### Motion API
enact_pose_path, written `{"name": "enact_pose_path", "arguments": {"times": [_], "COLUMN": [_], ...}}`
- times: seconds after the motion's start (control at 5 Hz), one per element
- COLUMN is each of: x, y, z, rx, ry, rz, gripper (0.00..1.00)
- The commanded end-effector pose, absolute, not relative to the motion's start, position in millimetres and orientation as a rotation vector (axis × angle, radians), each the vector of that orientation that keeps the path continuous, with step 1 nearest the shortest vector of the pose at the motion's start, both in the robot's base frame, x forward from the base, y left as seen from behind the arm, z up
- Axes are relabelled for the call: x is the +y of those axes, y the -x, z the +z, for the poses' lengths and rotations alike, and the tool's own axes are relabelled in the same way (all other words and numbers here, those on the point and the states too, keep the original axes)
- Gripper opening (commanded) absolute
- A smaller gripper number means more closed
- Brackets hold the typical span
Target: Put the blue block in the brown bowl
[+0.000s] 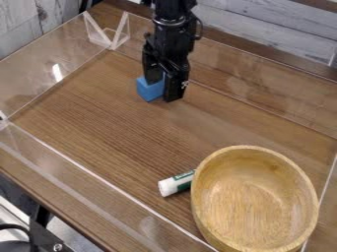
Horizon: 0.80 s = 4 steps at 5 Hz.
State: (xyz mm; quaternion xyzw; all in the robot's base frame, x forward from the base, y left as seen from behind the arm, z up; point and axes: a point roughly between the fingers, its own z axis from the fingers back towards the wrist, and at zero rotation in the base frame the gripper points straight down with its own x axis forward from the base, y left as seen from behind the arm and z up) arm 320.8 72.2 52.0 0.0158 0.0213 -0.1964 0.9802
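A black gripper (168, 89) points straight down near the desk's (118, 148) far edge, jaws apart astride the blue block (150, 89), while the brown bowl (254, 208) sits empty at the near right corner.

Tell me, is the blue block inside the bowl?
No, the blue block sits on the table far from the bowl.

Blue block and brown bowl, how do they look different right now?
The blue block is small, boxy and plain blue; the brown bowl is large, round, hollow, grained wood. The block sits far back at the tool; the bowl sits near the front corner. Both rest on the wooden table.
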Motion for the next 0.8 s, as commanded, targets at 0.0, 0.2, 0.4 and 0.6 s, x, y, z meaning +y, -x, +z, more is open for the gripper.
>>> {"name": "enact_pose_path", "arguments": {"times": [0.0, 0.2, 0.4, 0.6], "x": [74.6, 73.0, 75.2, 77.5], "y": [-326.1, -325.5, -326.3, -327.1], "z": [64.5, 65.3, 59.7, 54.1], "rx": [-0.003, -0.006, -0.012, -0.018], "ry": [-0.048, -0.047, -0.043, -0.040], "rz": [-0.388, -0.388, -0.392, -0.395], "gripper": [1.00, 1.00, 1.00, 1.00]}}
